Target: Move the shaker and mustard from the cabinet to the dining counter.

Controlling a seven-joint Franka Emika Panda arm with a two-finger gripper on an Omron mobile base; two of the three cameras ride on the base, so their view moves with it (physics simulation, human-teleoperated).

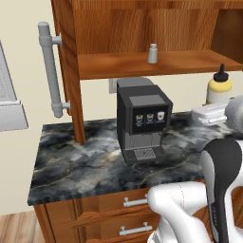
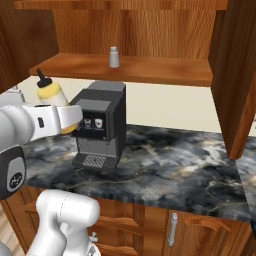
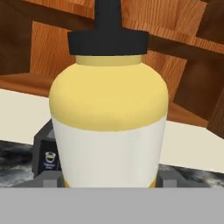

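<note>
Mustard (image 3: 108,113) is seen huge and centred in the hand view, right in front of the gripper (image 3: 109,183), its lower body sitting between the two dark fingertips (image 3: 49,180) at the bottom edge. Its black nozzle cap is up, so the bottle is upright. Jaws are spread about as wide as the bottle, one tip on each side; contact looks likely but true clamping cannot be told from these frames.

In the left base view the mustard (image 1: 219,88) is seen at the far right, just above the white hand, off the shelf and clear of the counter (image 1: 85,161) below. In the right base view the mustard (image 2: 50,96) is seen at the left, raised at the end of the white forearm, just beside the coffee machine (image 2: 100,125) and to its left.

Shaker (image 1: 152,53) is seen standing upright on the shelf of the cabinet (image 1: 142,64), well apart from the gripper and the mustard, above the coffee machine. In the right base view the shaker (image 2: 114,57) is again on the shelf, centre-left.

The cabinet door is seen swung open at the left, with its grey bar handle (image 1: 51,71). Drawers (image 1: 128,209) are seen under the counter.
</note>
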